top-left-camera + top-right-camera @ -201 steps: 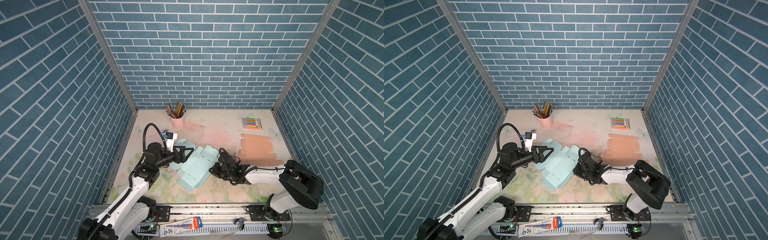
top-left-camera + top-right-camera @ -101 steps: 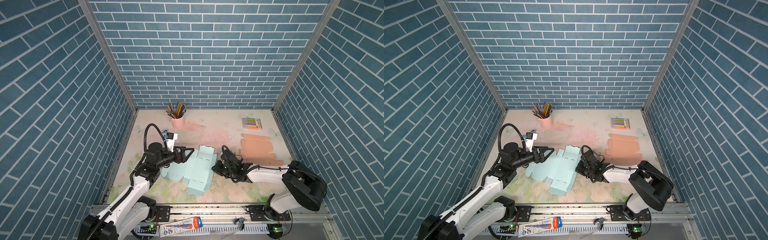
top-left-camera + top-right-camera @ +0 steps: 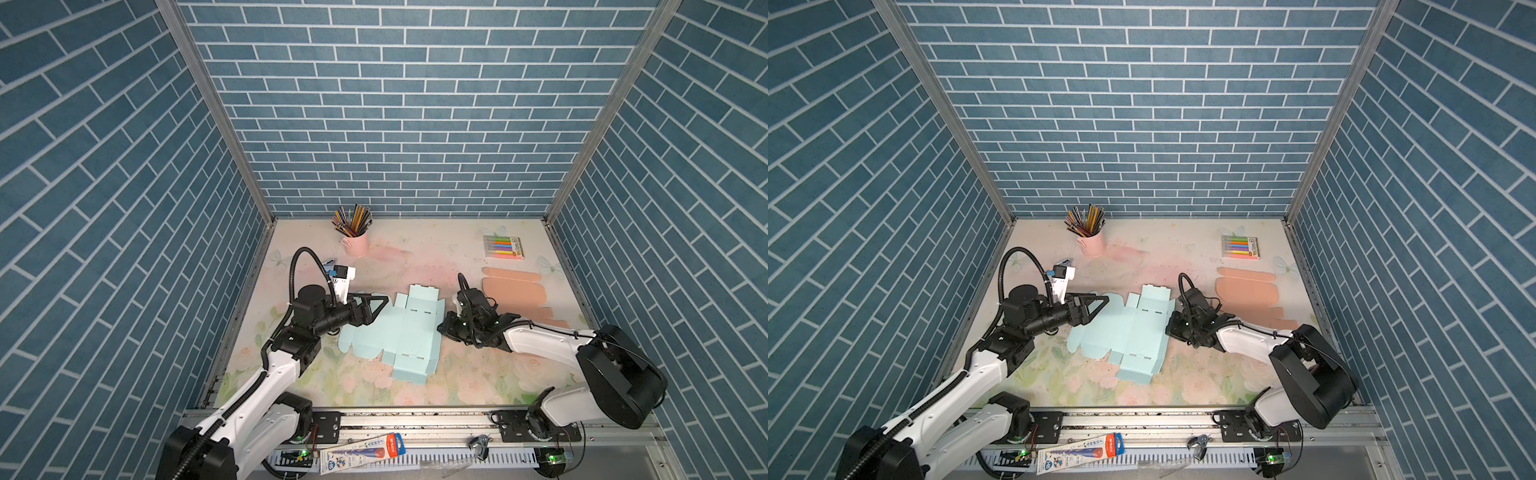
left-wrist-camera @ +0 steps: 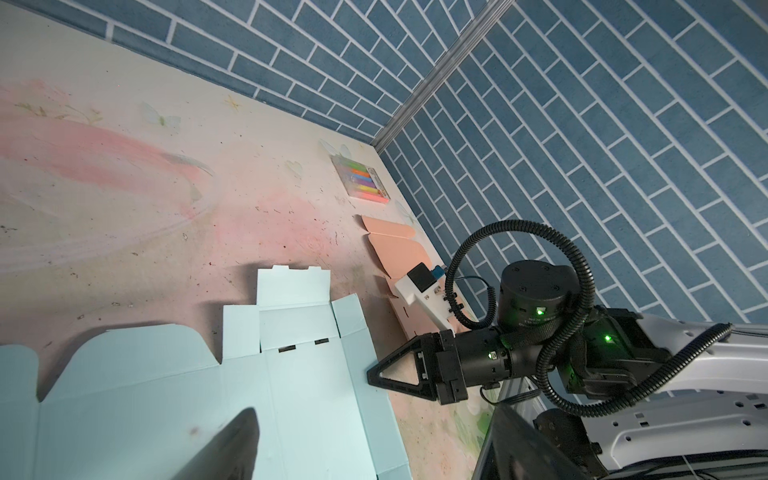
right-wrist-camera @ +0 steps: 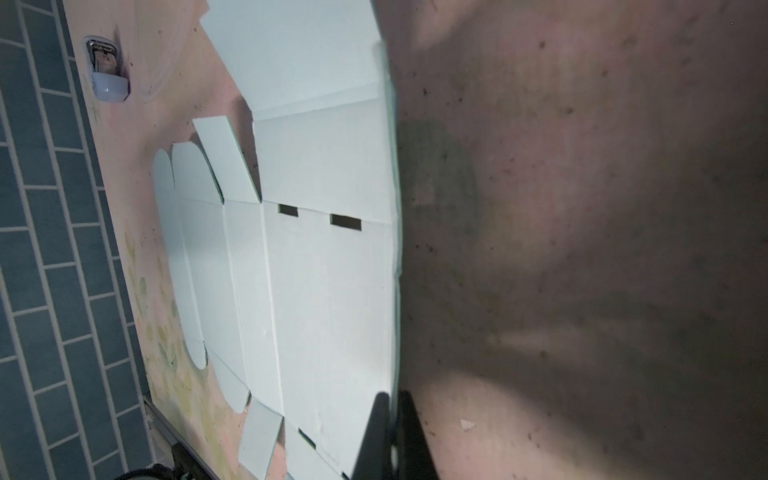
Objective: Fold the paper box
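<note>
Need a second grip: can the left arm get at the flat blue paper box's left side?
Probably yes. The left gripper is open right at that side of the blue paper box, with nothing between; the right gripper is shut on its opposite edge.

The flat light-blue paper box sheet (image 3: 399, 332) covers the middle of the surface (image 3: 424, 257). Behind it, bare room lies between the pink cup of pencils (image 3: 356, 244) and the pack of bright markers (image 3: 503, 247). Peach card sheets (image 3: 513, 289) fill the right side.
</note>
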You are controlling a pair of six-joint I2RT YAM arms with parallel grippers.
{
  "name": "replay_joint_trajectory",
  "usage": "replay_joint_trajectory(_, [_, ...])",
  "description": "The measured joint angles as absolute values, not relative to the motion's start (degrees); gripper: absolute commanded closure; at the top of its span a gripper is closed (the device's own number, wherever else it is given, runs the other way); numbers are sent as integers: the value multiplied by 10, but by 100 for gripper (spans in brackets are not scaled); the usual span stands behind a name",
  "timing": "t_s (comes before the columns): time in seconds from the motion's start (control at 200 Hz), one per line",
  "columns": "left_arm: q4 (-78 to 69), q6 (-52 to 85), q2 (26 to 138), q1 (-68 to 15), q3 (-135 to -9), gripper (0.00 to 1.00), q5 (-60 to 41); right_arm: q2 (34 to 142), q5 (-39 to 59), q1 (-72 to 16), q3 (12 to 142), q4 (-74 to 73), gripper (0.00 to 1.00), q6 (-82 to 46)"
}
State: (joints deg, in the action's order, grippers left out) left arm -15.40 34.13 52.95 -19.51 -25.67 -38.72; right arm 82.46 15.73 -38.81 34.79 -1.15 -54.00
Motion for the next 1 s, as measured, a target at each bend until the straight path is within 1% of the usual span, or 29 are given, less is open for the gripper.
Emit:
replay_joint_trajectory(0.1, [-153, 343, 529, -195, -250, 12, -386, 828, 175, -364, 356, 7, 98, -510])
replay_joint_trajectory(0.24, [-152, 342, 528, -195, -248, 12, -386, 865, 201, -340, 390, 26, 99, -466])
replay_joint_trajectory(0.41, [-144, 337, 524, -195, -248, 12, -380, 895, 217, -333, 415, 36, 94, -440])
replay_joint_trajectory(0.515, [-145, 337, 524, -195, -248, 12, -378, 900, 219, -333, 417, 36, 88, -435])
replay_joint_trajectory(0.68, [-150, 338, 530, -195, -248, 12, -378, 900, 219, -333, 415, 31, 70, -437])
replay_joint_trajectory(0.725, [-150, 339, 532, -195, -248, 12, -378, 896, 220, -334, 409, 25, 67, -439])
replay_joint_trajectory(0.815, [-152, 339, 535, -195, -248, 12, -378, 873, 219, -335, 385, 14, 64, -451])
replay_joint_trajectory(1.0, [-162, 343, 550, -197, -248, 12, -378, 815, 215, -359, 330, -12, 63, -492])
